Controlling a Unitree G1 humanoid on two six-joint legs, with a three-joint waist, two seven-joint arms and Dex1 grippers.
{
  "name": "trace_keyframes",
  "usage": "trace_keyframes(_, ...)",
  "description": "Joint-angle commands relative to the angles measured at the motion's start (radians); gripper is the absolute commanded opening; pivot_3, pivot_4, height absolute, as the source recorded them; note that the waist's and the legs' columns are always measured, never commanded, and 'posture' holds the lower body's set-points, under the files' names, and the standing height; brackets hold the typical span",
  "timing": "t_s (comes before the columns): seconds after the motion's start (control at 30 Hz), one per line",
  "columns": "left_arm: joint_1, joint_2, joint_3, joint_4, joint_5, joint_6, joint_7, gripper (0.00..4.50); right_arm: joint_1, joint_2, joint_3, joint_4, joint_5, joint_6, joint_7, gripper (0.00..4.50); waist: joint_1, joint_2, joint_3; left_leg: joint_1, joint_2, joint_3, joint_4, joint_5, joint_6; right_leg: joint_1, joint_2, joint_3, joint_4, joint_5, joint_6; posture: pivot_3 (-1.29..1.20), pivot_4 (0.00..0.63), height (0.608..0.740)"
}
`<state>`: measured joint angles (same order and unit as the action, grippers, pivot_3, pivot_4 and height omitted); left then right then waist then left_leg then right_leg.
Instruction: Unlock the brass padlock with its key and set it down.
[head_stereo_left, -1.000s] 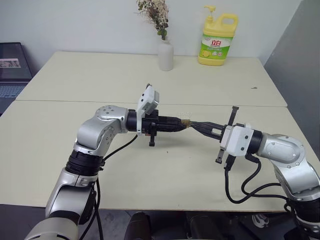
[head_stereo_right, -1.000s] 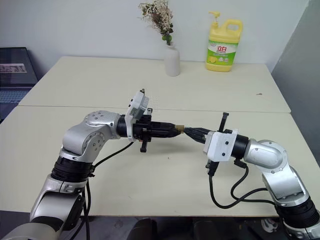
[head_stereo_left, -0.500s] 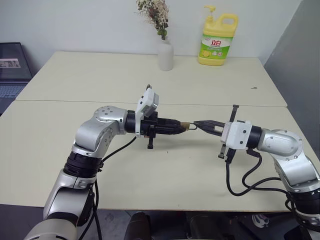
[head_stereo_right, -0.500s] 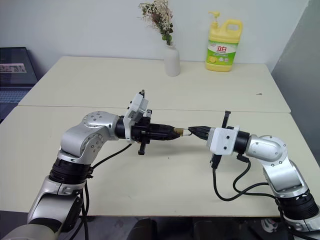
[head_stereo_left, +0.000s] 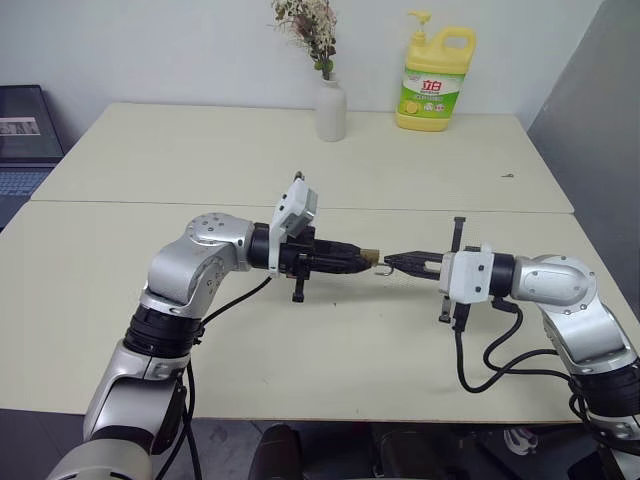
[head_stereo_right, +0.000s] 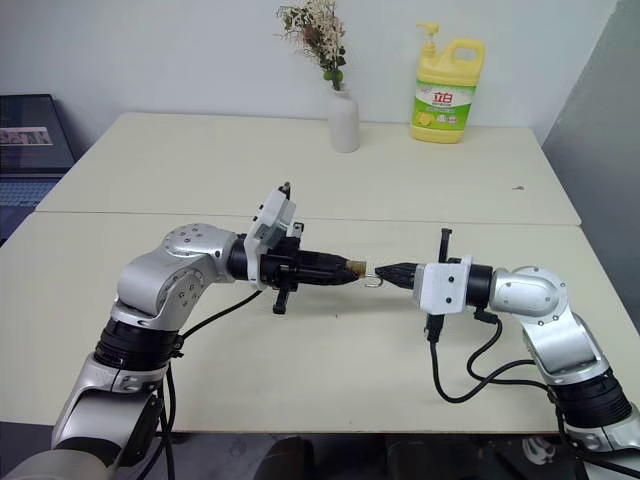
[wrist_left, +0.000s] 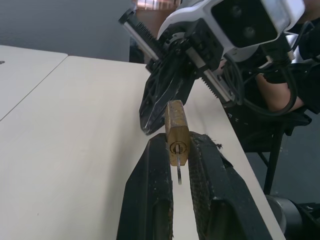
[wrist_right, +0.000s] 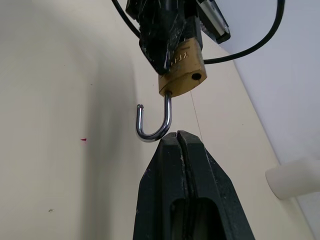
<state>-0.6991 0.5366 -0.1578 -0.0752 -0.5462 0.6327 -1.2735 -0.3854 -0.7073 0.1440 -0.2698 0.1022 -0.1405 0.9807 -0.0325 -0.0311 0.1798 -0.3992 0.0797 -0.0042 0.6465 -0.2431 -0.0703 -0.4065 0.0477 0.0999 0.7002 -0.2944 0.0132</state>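
Note:
The brass padlock is held above the table at the tips of my left gripper, which is shut on its body. Its keyhole faces the left wrist camera, on the padlock between the two black fingers. The silver shackle stands open as a hook with one free end, pointing toward my right gripper. That right gripper is shut, level, its tip just short of the shackle's curve. I cannot make out the key.
At the back of the far table stand a white vase with dried flowers and a yellow dish soap bottle. A dark screen-like object sits off the table's left. A seam divides the two tables.
My right gripper has drawn back to the right from the padlock and levelled out. A gap now shows between the two grippers, and the shackle hangs open. The left arm shifted slightly toward the front.

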Motion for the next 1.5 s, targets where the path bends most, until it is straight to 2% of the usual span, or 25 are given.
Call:
trace_keyframes(0.03,0.0,0.009,0.023,-0.042,-0.027,0.011,0.005,0.15,0.001,-0.005,-0.006,-0.022,0.02,-0.011,0.012,0.0,0.0,0.0,0.0,0.0,0.0,0.0,0.0,0.0,0.0,0.0,0.0,0.0,0.0,0.0,0.0,0.0,0.15,0.74)
trace_keyframes(0.23,-0.001,0.01,0.022,-0.036,-0.025,0.011,0.009,0.15,0.009,-0.006,-0.012,-0.029,0.011,0.008,0.003,0.0,0.0,0.0,0.0,0.0,0.0,0.0,0.0,0.0,0.0,0.0,0.0,0.0,0.0,0.0,0.0,0.0,0.15,0.74)
trace_keyframes(0.43,0.012,-0.005,0.046,-0.012,-0.034,0.054,0.077,0.15,0.106,-0.089,-0.084,-0.045,0.022,0.068,0.004,0.0,0.001,0.0,0.0,0.0,0.0,0.0,0.0,0.0,0.0,0.0,0.0,0.0,0.0,0.0,0.0,0.0,0.15,0.74)
trace_keyframes(0.57,0.04,-0.012,0.051,-0.011,-0.043,0.097,0.114,0.15,0.166,-0.104,-0.159,-0.134,0.1,0.169,-0.015,1.23,0.001,0.0,0.0,0.0,0.0,0.0,0.0,0.0,0.0,0.0,0.0,0.0,0.0,0.0,0.0,0.0,0.15,0.74)
trace_keyframes(0.67,0.06,-0.018,0.038,-0.006,-0.034,0.123,0.139,0.15,0.208,-0.127,-0.195,-0.231,0.167,0.271,-0.01,2.32,-0.001,0.0,0.0,0.0,0.0,-0.001,0.0,0.0,0.0,0.0,0.0,0.0,0.0,0.0,0.0,0.0,0.15,0.74)
trace_keyframes(0.87,0.107,-0.058,-0.008,0.015,-0.022,0.213,0.221,0.15,0.268,-0.174,-0.168,-0.401,0.253,0.454,-0.005,4.49,0.0,0.0,0.0,0.0,0.0,-0.002,0.0,0.0,0.0,0.001,0.0,-0.001,0.0,-0.001,0.002,0.0,0.15,0.74)
trace_keyframes(1.0,0.134,-0.069,-0.074,0.034,0.035,0.187,0.235,0.15,0.265,-0.163,-0.123,-0.396,0.186,0.444,-0.031,4.5,0.0,0.0,0.0,0.0,0.0,-0.003,0.0,0.0,0.0,0.001,0.0,-0.001,0.0,-0.002,0.005,0.0,0.15,0.74)
trace_keyframes(1.13,0.128,-0.107,-0.089,0.1,0.082,0.172,0.29,0.15,0.284,-0.183,-0.116,-0.379,0.153,0.425,-0.016,4.5,0.001,0.0,0.0,0.0,-0.001,-0.003,0.001,0.0,0.0,0.001,0.0,-0.001,0.0,-0.002,0.005,0.0,0.15,0.74)
trace_keyframes(1.43,0.15,-0.144,-0.096,0.12,0.115,0.171,0.322,0.15,0.299,-0.187,-0.113,-0.369,0.139,0.42,-0.012,4.5,0.001,0.0,0.0,0.0,-0.001,-0.003,0.0,0.0,0.0,0.001,0.0,-0.001,-0.001,-0.002,0.005,0.0,0.15,0.74)
trace_keyframes(1.5,0.145,-0.142,-0.093,0.13,0.12,0.168,0.325,0.86,0.308,-0.192,-0.118,-0.371,0.142,0.423,-0.009,4.5,0.0,0.0,0.0,0.0,-0.001,-0.004,0.0,0.0,0.0,0.001,0.0,-0.001,-0.001,-0.002,0.005,0.0,0.15,0.74)
